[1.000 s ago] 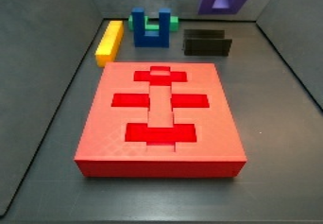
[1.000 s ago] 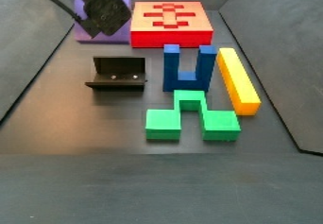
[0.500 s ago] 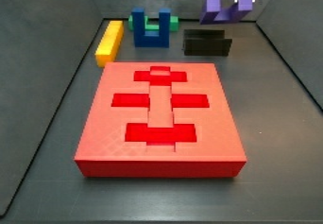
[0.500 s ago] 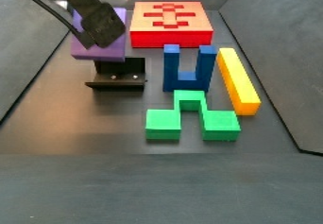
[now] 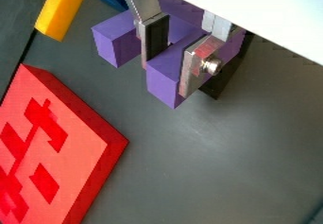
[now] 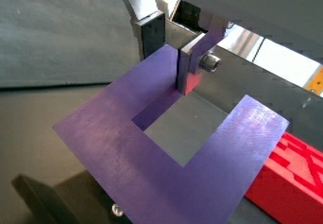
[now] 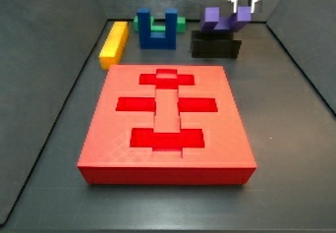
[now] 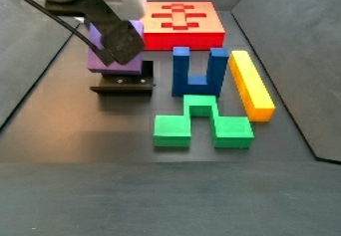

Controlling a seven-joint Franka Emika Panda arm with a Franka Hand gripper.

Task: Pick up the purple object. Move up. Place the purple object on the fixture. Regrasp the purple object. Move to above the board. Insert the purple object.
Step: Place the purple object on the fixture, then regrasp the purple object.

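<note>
A: At the far right corner of the bench, in a side view — the gripper [image 7: 243, 3] hangs tilted over the fixture [image 7: 215, 46], a low dark grey-black bracket with a raised back wall.

B: Jaw state?

A: Closed narrow on one prong of the small purple U-shaped plastic block [image 7: 225, 20]. In a wrist view the silver plate fingers [image 5: 153, 31] pinch that prong from both sides, dark pads against the plastic. Purple object is tilted, sitting at the fixture's top; whether it bears on the fixture or hangs just clear, cannot tell.

B: Other angle?

A: In a side view the gripper's dark body [image 8: 115, 33] covers most of the purple object [image 8: 96, 60]; the fixture [image 8: 123, 84] is directly below, touching or nearly so.

B: Surroundings?

A: Large flat red rectangular board [image 7: 167, 119] with brighter red cross-and-bar recesses fills the bench middle, well apart from the gripper. Blue U-shaped block [image 7: 159, 29] near the far edge, just beside the fixture. Long yellow bar [image 7: 114, 43] toward the far left corner. In a side view a green stepped block [image 8: 200, 121] lies flat by the blue one [image 8: 197, 70].

B: Obstructions?

A: Blue block is the nearest neighbour; a gap shows between it and the fixture.
</note>
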